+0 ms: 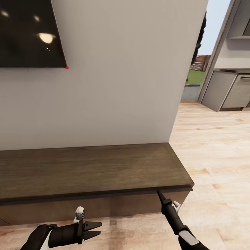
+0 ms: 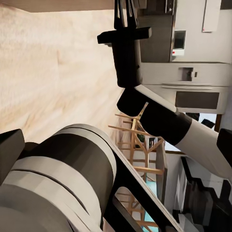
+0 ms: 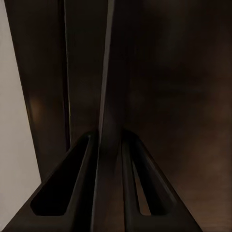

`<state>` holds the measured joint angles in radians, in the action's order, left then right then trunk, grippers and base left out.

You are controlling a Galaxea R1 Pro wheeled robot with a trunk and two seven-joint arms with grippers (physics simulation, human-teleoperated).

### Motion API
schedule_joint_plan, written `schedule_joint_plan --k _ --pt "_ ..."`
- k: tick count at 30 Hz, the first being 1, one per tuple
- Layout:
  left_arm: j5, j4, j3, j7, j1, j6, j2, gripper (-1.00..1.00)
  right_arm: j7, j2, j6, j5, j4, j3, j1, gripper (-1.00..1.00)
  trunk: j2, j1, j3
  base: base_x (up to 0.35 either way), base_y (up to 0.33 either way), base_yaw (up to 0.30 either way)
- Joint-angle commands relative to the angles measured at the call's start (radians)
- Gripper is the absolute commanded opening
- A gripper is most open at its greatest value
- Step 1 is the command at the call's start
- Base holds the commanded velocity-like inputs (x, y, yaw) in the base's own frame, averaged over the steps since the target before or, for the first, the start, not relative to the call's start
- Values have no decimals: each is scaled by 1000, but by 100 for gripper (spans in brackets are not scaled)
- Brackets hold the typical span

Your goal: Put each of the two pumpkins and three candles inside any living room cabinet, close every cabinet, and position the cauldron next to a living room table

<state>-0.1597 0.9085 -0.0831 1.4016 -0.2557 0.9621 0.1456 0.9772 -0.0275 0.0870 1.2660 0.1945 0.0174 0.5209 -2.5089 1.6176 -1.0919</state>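
The cabinet, a long low dark brown unit, stands against the wall with its front flush and closed. My right gripper is slightly open, and its tip sits at the seam just under the top's front edge, near the right end. In the right wrist view the gripper is pressed up to the dark wood. My left gripper hangs open low in front of the cabinet, pointing right, with nothing in it. The left wrist view looks across at the right gripper. The pumpkins, candles and cauldron are out of view.
A black TV hangs on the pale wall above the cabinet. Right of the wall's end, wooden floor runs to grey kitchen cupboards. A wooden chair and a steel fridge stand behind my arms.
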Motion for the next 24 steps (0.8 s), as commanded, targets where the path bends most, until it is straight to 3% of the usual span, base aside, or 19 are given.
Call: schedule_joint_plan --k 1,24 --pt "-2 0 0 2 0 10 0 100 -18 0 10 3 -3 1 1 -100 0 0 -1 -18 0 0" --pt "-3 0 0 2 0 10 0 100 -19 0 10 5 -2 2 1 -100 0 0 -1 -12 0 0"
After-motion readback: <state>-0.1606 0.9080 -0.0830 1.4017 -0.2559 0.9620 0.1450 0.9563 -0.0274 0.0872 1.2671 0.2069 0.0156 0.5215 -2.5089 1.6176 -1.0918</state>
